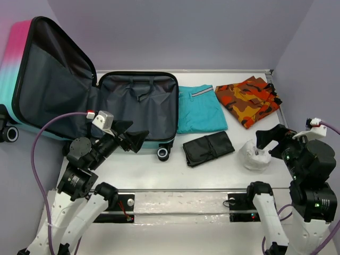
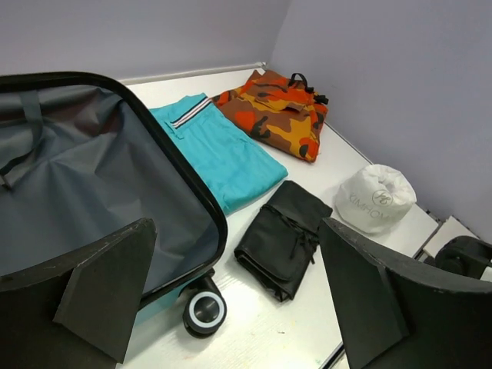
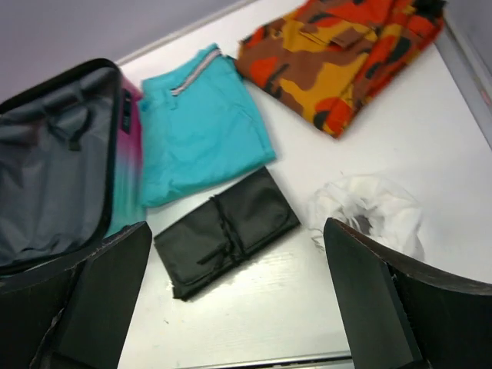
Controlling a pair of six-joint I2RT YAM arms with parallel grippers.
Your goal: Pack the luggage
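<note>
A: Raised lid (image 1: 53, 79) of the pink-and-teal hard-shell suitcase (image 1: 11, 74) walls off the left; its grey-lined tray (image 1: 138, 106) lies open from above.

B: Folded teal shorts (image 1: 201, 109), orange camouflage garment (image 1: 247, 100), black rolled fabric pouch (image 1: 208, 148) and crumpled white bag (image 1: 256, 155) crowd the right; the white table (image 1: 212, 176) is bare along its near strip.

The suitcase (image 1: 139, 109) is shelled in a pink-to-teal gradient and lined in dark grey. The folded shorts (image 1: 201, 109) are coloured turquoise, the other garment (image 1: 246, 100) patterned in orange camouflage. The rolled pouch (image 1: 208, 148) is black, the bag (image 1: 256, 155) white.
</note>
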